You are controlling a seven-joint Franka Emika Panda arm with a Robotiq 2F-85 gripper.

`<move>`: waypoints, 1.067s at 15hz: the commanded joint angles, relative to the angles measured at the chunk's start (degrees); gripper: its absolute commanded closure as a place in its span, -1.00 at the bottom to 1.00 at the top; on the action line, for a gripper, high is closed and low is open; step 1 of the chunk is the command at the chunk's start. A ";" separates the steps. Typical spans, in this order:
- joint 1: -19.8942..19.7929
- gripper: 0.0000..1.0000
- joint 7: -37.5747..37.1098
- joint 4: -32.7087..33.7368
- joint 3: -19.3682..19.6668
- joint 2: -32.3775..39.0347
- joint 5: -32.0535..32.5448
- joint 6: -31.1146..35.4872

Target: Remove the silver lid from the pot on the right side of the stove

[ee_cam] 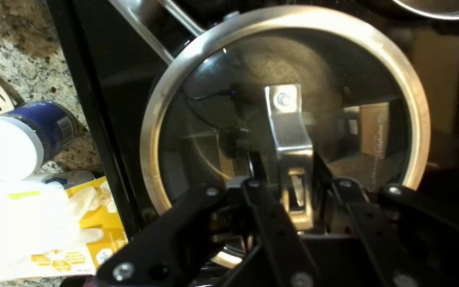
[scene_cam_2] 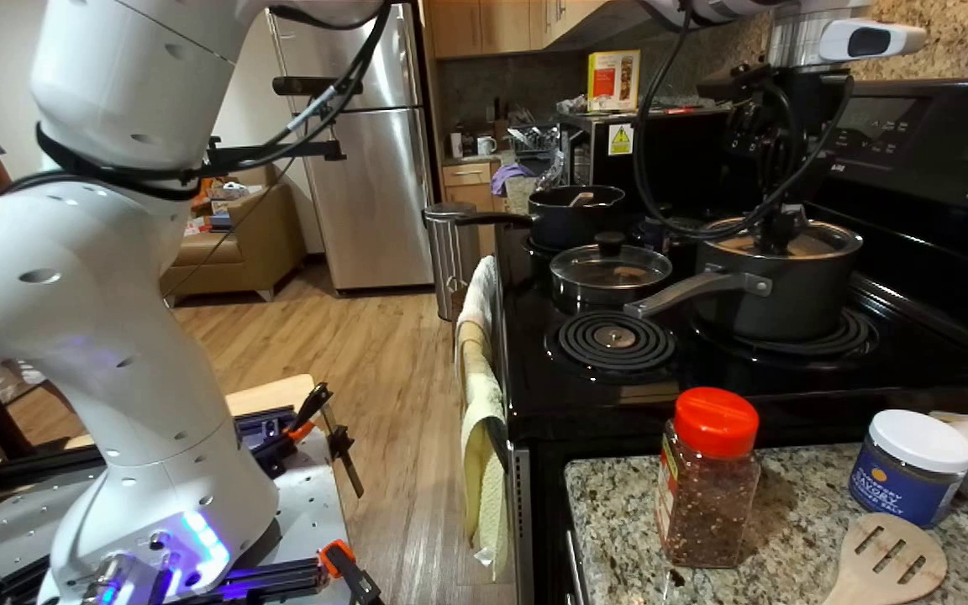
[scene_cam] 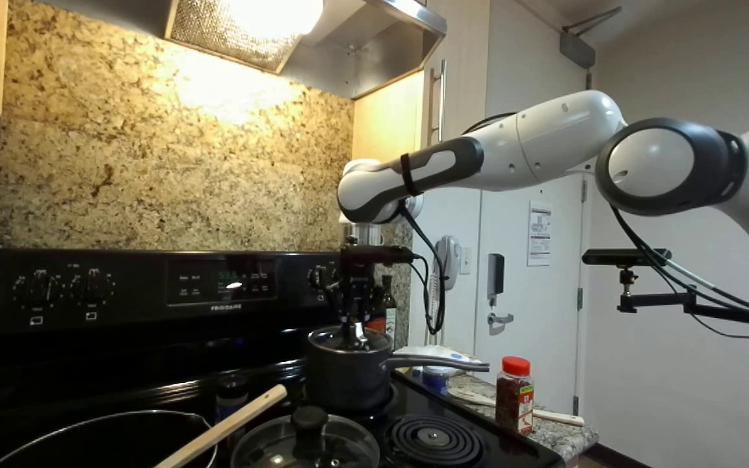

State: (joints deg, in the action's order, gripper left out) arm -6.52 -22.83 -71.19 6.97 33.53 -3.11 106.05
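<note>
The silver lid (ee_cam: pixel 341 75) has a glass middle, a broad metal rim and a raised metal strap handle (ee_cam: pixel 293 135). It sits on the dark pot (scene_cam: pixel 348 380), which also shows in an exterior view (scene_cam_2: pixel 795 290). The pot stands on a rear burner of the black stove (scene_cam: pixel 134 305). My gripper (ee_cam: pixel 289 171) points down at the lid, with one finger on each side of the strap handle. A small gap shows between the left finger and the strap; the right finger looks very close to it. The gripper also shows low over the lid in both exterior views (scene_cam: pixel 352 330) (scene_cam_2: pixel 778 227).
A pan with a glass lid (scene_cam_2: pixel 610 265) and a coil burner (scene_cam_2: pixel 616 338) are in front of the pot. A larger pan (scene_cam: pixel 108 435) holds a wooden utensil (scene_cam: pixel 231 422). A red-capped jar (scene_cam: pixel 515 396) and a blue jar (scene_cam_2: pixel 912 466) stand on the counter.
</note>
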 commanded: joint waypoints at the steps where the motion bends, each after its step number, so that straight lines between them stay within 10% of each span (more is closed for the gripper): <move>1: -0.58 0.80 1.66 2.21 -0.43 1.31 -1.30 -1.35; 16: -0.32 0.76 3.58 6.21 -0.58 -1.31 -0.53 -7.11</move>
State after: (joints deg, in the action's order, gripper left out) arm -6.49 -22.10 -66.65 6.92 33.47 -3.12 102.19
